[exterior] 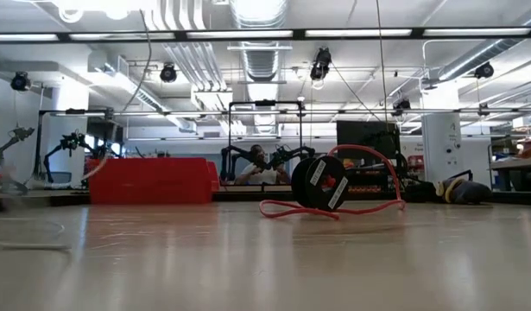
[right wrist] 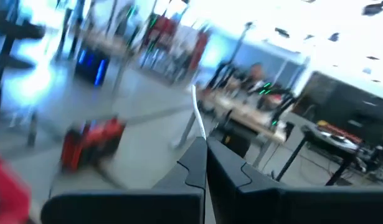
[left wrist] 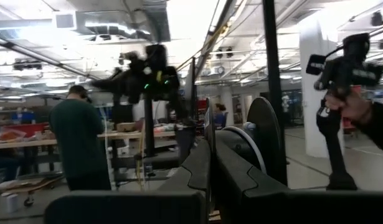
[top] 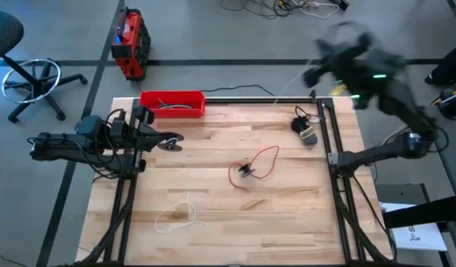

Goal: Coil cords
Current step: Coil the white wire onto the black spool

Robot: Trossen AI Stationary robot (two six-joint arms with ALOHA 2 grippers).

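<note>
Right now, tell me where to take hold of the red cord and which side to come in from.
Probably best to grip the black disc at the end of the red cord, coming straight down from above. The low view shows the disc standing on its edge on the table, so its two flat faces are open to the end effector. The thin cord arches partly off the table and loops around it.

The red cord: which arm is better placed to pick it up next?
Left, probably: the left pincer, though shut on a black disc, sits over the table nearer the red cord. The right pincer, shut on the white cord, is raised beyond the far edge.
</note>
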